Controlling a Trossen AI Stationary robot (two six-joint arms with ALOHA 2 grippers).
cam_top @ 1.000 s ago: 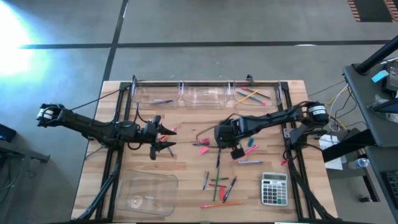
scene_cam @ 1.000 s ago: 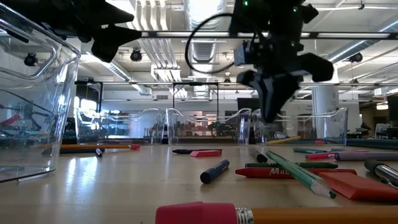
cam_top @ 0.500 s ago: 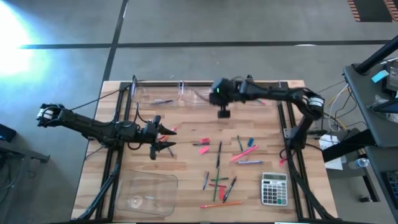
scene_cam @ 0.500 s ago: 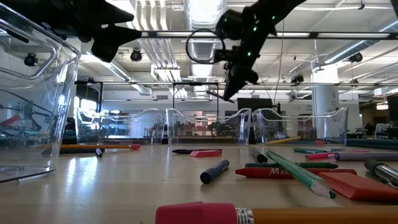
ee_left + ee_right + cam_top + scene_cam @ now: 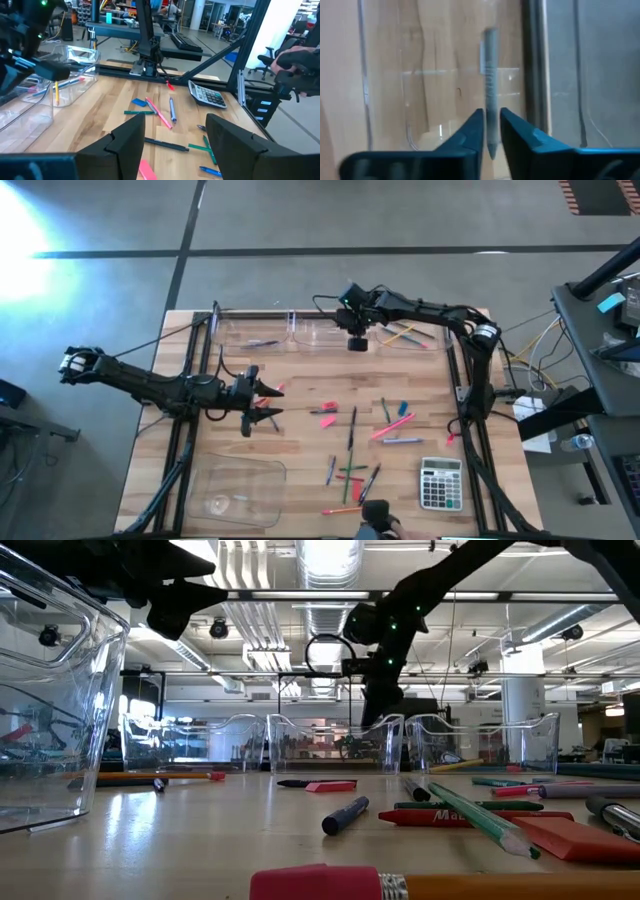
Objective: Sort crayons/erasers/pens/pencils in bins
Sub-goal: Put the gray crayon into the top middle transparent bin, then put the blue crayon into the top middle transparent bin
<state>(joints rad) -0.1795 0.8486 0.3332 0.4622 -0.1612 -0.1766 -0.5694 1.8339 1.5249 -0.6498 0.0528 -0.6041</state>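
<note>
The right gripper (image 5: pixel 357 343) hangs over the middle clear plastic rectangular bin (image 5: pixel 328 335) in the row of three along the far edge of the wooden table (image 5: pixel 300 430); in the right wrist view a slim grey pen (image 5: pixel 489 90) lies between its dark fingers (image 5: pixel 470 131), which stand only narrowly apart, and whether they grip it or it is slipping free I cannot tell; the step in hand looks like dropping this pen into that tub. To do it well, keep the gripper squarely over the tub's floor, away from its walls, and part the fingers enough that the pen falls clean and flat, not propped on a rim. The left gripper (image 5: pixel 268 402) waits above the table's left middle with fingers wide and nothing between them. Most of the loose pens, pencils and crayons (image 5: pixel 352 445) lie scattered in front, near a grey calculator (image 5: pixel 440 483); the left-hand bin (image 5: pixel 250 333) holds a dark stick, the right-hand bin (image 5: pixel 408 333) some orange and pink pencils, and the large shallow clear tray (image 5: pixel 238 492) sits near the front left.
</note>
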